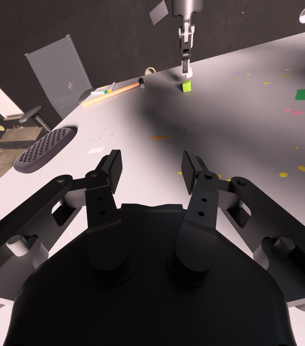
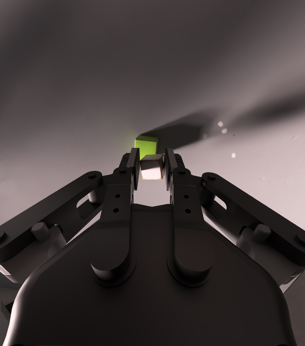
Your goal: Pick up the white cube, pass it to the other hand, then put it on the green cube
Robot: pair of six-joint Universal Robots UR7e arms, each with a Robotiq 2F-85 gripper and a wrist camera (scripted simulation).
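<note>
The right gripper (image 2: 151, 164) has its fingers clamped on the white cube (image 2: 151, 169), just above the green cube (image 2: 146, 147) on the desk (image 1: 222, 131). The left gripper (image 1: 151, 171) has its fingers apart, holding nothing.

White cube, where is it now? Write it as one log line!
phase: placing | right gripper: shut on white cube, above green cube, apart | left gripper: open, empty | table: hammer, markers

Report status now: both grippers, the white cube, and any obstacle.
Left gripper open, empty. Right gripper shut on white cube, above green cube, not yet touching. Nothing in the way.
</note>
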